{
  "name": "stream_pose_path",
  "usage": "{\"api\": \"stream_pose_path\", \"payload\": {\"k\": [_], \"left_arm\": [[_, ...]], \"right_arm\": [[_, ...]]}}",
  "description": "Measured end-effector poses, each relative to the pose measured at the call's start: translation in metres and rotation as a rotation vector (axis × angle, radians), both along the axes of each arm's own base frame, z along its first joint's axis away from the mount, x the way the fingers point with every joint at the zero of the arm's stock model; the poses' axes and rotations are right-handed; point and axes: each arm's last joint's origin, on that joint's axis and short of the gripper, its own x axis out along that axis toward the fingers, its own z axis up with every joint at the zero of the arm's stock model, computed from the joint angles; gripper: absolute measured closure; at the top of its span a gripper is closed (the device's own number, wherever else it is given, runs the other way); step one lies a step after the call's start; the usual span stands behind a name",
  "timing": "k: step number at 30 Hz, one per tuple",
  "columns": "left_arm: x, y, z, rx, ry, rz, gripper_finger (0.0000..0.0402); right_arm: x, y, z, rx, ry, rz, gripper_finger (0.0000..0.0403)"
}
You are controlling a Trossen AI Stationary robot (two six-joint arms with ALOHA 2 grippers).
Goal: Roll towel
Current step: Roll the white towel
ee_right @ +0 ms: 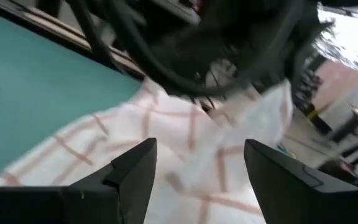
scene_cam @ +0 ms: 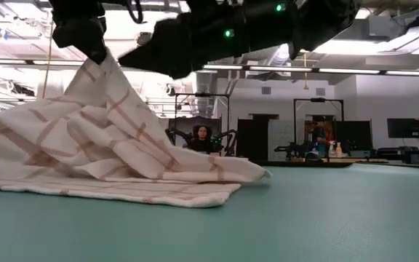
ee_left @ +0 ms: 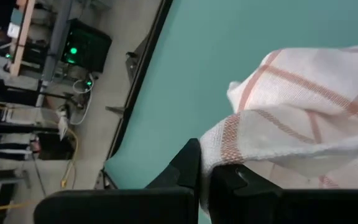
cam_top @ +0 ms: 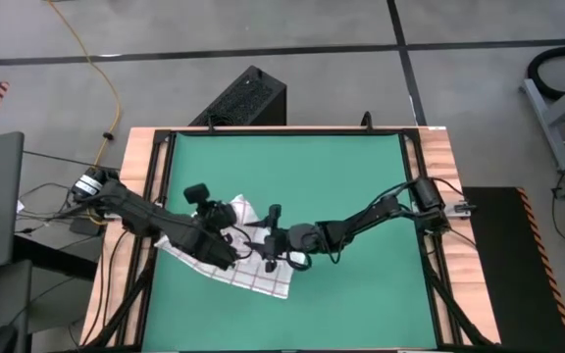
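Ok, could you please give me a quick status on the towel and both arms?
Left pincer shut on thin white red-checked cloth towel, corner lifted. Right pincer open over towel, holding nothing. Green mat otherwise unobstructed.

Two dark, jointed arms, matte black housings, black cables running along the links. Left gripper [ee_left: 204,180]: blunt black fingers. Right gripper [ee_right: 197,180]: wedge-shaped black fingers. Small green indicator lights on upper housings.
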Motion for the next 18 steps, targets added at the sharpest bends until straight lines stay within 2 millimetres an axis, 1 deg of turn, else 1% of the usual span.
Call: {"api": "stream_pose_path", "payload": {"k": [5,13,18], "left_arm": [[0.005,0.002,-0.001,-0.004,-0.015,-0.012,0.0401],[0.01,0.012,0.001,0.045,-0.052,0.018,0.0401],[0.014,0.015,0.0,0.036,-0.076,0.02,0.0401]], "right_arm": [[0.002,-0.007,-0.006,0.077,0.014,-0.022,0.0138],[0.001,-0.001,-0.003,0.087,-0.013,-0.005,0.0138],[0.001,-0.004,-0.005,0.11,-0.002,-0.043,0.0138]]}}
